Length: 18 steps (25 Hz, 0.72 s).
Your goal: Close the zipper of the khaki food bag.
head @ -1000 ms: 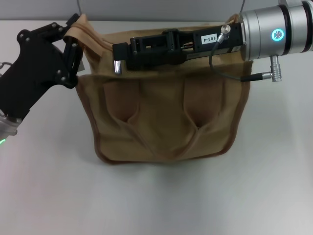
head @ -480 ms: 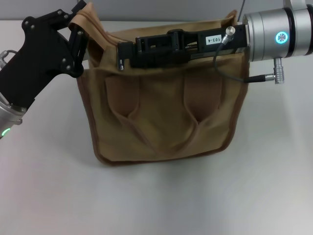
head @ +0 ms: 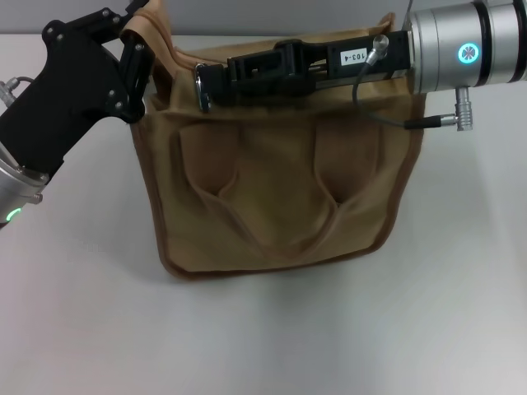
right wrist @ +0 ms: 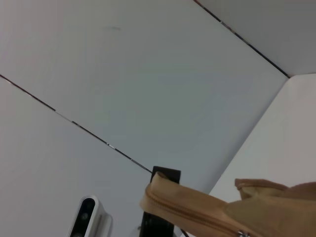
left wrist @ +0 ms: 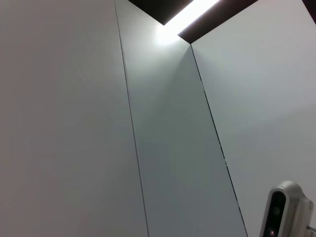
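The khaki food bag [head: 280,189] stands on the table, its two handles hanging down its front. My left gripper [head: 134,43] is shut on the raised left end of the bag's top. My right gripper [head: 206,82] reaches leftward across the bag's top and is closing by the silver pull tab [head: 200,90] near the left end. The zipper [right wrist: 197,210] shows in the right wrist view as a khaki tape running to the bag's raised end, with the left gripper's black finger [right wrist: 163,197] behind it. The left wrist view shows only wall, ceiling and a white camera unit.
The white table [head: 263,329] spreads in front of and beside the bag. A grey cable [head: 387,119] hangs from my right wrist over the bag's right top. A white camera unit [right wrist: 91,219] shows in both wrist views.
The left gripper has risen a little, lifting the bag's top edge. The left gripper has moved up and right with the bag's end. The pull tab sits slightly higher.
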Available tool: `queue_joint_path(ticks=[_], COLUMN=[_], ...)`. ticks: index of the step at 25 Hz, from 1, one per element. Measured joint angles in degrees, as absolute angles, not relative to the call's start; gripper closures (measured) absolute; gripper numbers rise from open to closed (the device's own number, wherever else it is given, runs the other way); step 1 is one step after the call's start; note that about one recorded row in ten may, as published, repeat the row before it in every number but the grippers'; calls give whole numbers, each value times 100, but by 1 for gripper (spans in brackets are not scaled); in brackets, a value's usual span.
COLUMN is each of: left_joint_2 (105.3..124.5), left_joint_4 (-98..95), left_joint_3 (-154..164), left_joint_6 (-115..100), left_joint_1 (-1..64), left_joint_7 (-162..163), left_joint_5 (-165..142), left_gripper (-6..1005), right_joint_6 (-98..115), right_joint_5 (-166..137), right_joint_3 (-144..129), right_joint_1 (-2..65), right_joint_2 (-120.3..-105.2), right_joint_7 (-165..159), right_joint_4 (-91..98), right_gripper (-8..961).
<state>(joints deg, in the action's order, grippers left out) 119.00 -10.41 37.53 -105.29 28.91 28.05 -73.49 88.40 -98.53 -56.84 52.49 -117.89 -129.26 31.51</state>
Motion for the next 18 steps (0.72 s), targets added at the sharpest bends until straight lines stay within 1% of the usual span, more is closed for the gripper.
queue_joint_path(ticks=[11,18], left_joint_2=[11897,11896], left_joint_4=[-1063,-1079], left_joint_3=[3725,3700], left_joint_6=[-10491,-10498], left_joint_1=[2937,2951], left_joint_7=[2864,2869], left_joint_5=[-7350,-7352], left_gripper=[975,975], right_joint_6=[8856,8872], right_joint_5=[-9867,-9865], right_joint_3=[-5661,-5643], right_joint_1=[5077,4978], right_joint_2=[-11815,-11810], right_joint_7=[-13043,-13046], right_joint_4=[3432,3601], right_gripper=[577,574])
